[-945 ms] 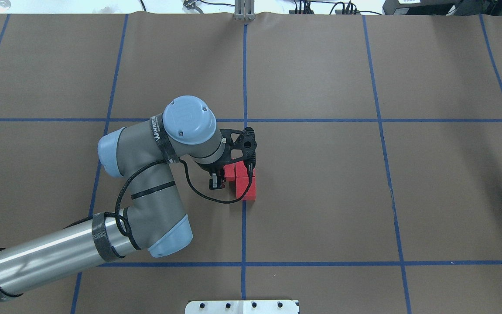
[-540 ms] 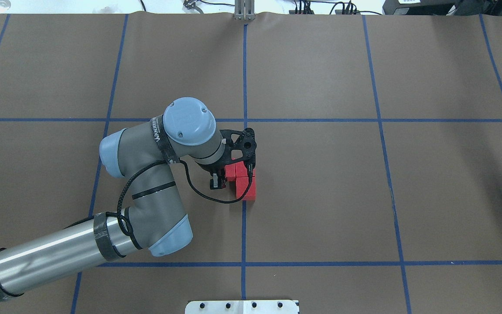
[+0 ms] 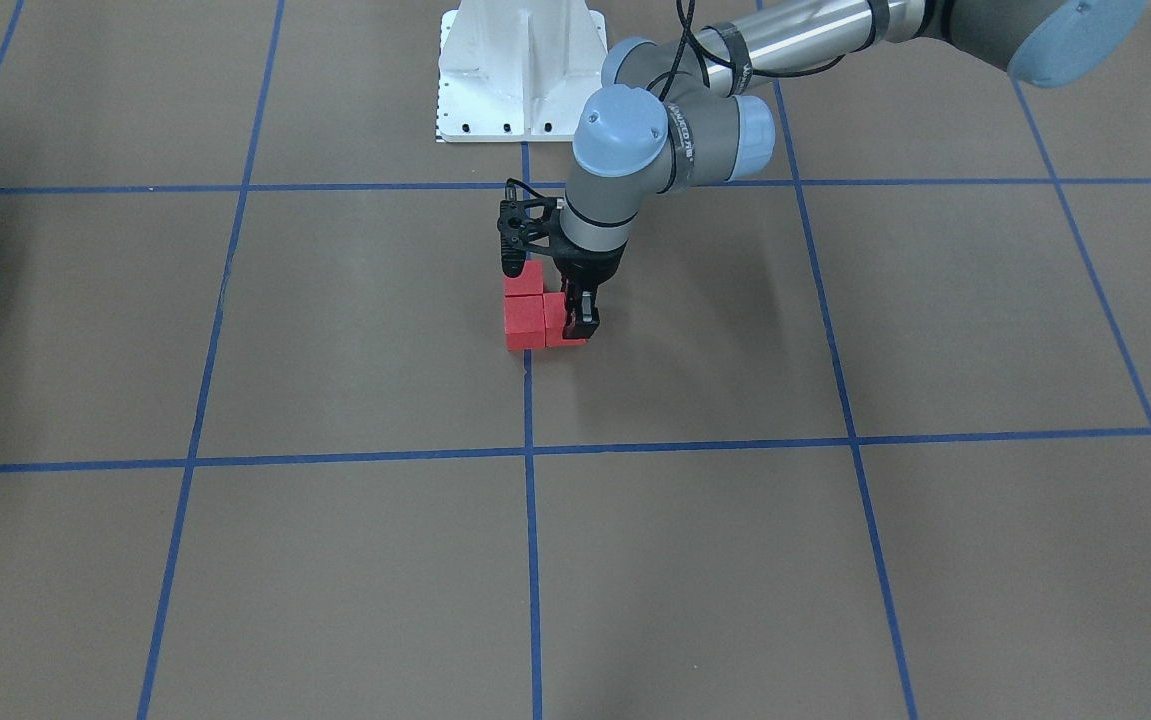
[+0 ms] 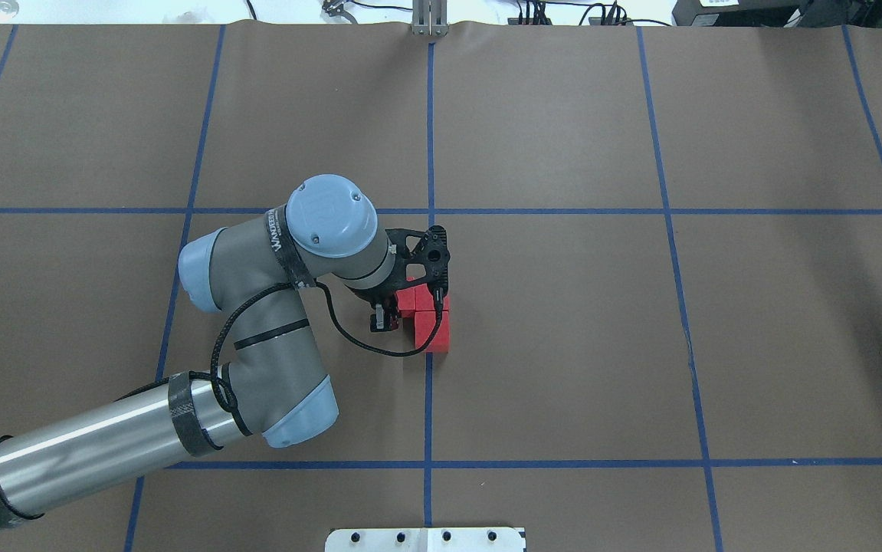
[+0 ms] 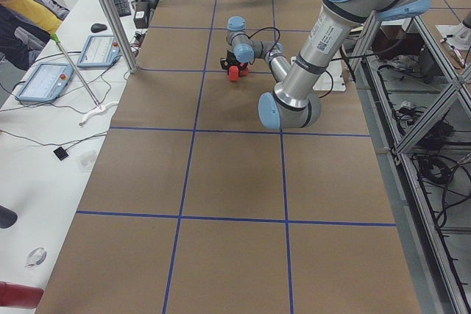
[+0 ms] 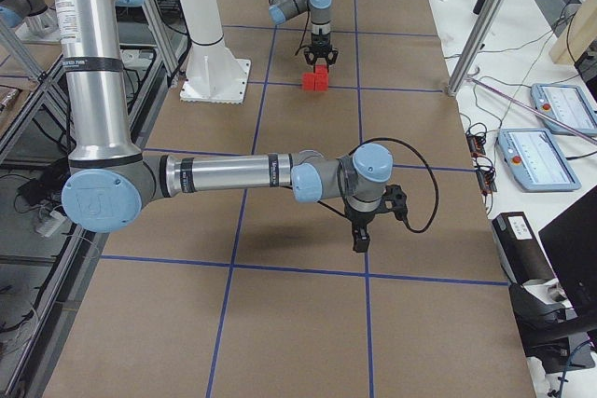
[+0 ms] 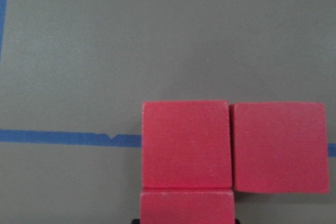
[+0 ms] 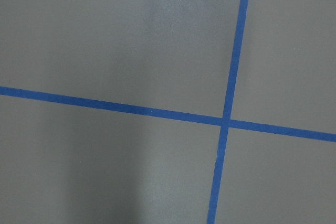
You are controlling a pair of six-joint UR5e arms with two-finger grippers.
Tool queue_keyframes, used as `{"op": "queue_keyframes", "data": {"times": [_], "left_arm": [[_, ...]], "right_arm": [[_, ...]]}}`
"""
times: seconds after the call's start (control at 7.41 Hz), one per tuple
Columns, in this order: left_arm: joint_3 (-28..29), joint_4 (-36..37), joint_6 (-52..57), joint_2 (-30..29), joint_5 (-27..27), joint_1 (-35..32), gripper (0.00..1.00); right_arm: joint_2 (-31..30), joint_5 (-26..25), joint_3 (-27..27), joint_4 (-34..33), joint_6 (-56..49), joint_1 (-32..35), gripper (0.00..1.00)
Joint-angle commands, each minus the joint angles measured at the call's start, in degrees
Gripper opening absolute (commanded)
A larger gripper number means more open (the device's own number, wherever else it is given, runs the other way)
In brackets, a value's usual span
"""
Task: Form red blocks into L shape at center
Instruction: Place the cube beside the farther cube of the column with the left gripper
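Grey and pale blue, the left arm [image 4: 257,314] reaches in from 8 o'clock of the overhead view. Over the last second its elbow and wrist have crept a shade toward 3 o'clock, and the one visible finger [image 4: 381,319] has gone with them toward the red blocks [image 4: 436,331]. The blocks themselves look unmoved. The left gripper [image 3: 578,322] stands astride the third block [image 4: 407,303], which sits on the floor [image 4: 563,345] flush against the corner block [image 7: 186,145], at its 9 o'clock. Another block [image 4: 438,339] touches the corner one at 6 o'clock, so the three make an L. The corner and 6 o'clock blocks lie on the middle tape line [image 4: 428,138], at the centre. The jaws are still clamped on the third block. The small drift reads as a last seating push, so the shape looks finished. What seems left is to release and lift straight up without dragging the block. Far off, the right gripper [image 6: 360,238] hangs over a tape crossing [image 8: 224,120]; it shows only from the side, so its state cannot be told.
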Motion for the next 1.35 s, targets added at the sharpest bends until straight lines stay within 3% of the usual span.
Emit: {"op": "queue_keyframes", "data": {"times": [0.0, 0.54, 1.21], "left_arm": [[0.00, 0.29, 0.00, 0.03, -0.01, 0.00, 0.29], [0.00, 0.29, 0.00, 0.03, -0.01, 0.00, 0.39], [0.09, 0.29, -0.09, 0.03, -0.01, 0.00, 0.44]], "right_arm": [[0.09, 0.00, -0.03, 0.00, 0.00, 0.00, 0.99], [0.09, 0.00, 0.06, 0.00, 0.00, 0.00, 0.99], [0.00, 0.00, -0.03, 0.00, -0.09, 0.00, 0.99]]}}
